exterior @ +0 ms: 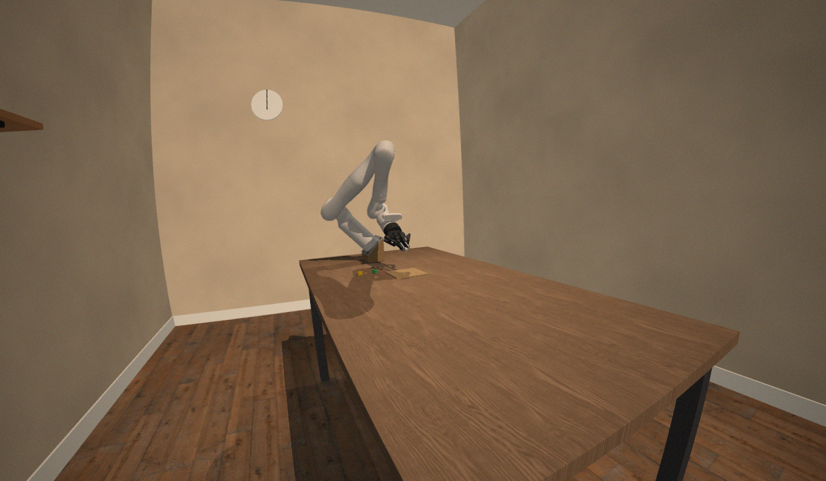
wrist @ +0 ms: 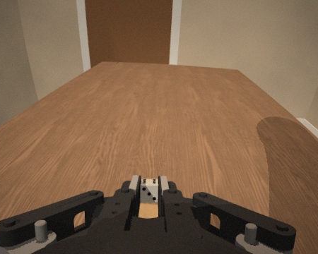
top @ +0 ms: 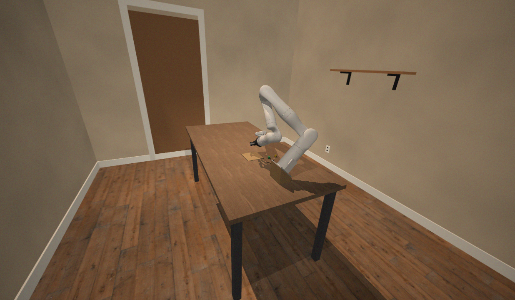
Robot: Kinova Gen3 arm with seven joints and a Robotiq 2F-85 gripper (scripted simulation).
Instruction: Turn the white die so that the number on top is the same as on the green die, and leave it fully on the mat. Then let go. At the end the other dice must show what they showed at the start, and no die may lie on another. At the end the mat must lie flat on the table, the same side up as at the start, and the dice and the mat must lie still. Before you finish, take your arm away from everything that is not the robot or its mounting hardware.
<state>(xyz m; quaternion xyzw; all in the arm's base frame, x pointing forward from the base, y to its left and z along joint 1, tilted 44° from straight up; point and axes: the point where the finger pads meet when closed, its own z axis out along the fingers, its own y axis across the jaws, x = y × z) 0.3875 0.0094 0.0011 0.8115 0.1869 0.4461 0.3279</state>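
The claw (wrist: 150, 189) was seen clamped narrowly on the white die (wrist: 149, 191), which was pinched between the two grey pads (wrist: 135, 183) and carried in the air, clear of the worktop (wrist: 155, 113). The wrist was tipped nearly level, so the die's near face, with what looked like three pips, was turned back toward the wrist camera. A sliver of tan was glimpsed just beneath the die, judged to be the mat (top: 251, 156), which lay below the claw and slightly toward the arm's base. Further toward the base, the green die (top: 268, 158) and a yellow die (top: 275, 156) were spotted resting on the worktop beside the mat, well apart from the claw; their top numbers could not be read. The white die was judged light, rigid and smooth-sided, likely to slip or roll if released from any height. Flat opposite faces were reckoned the best hold, with the wanted face kept free of the pads.
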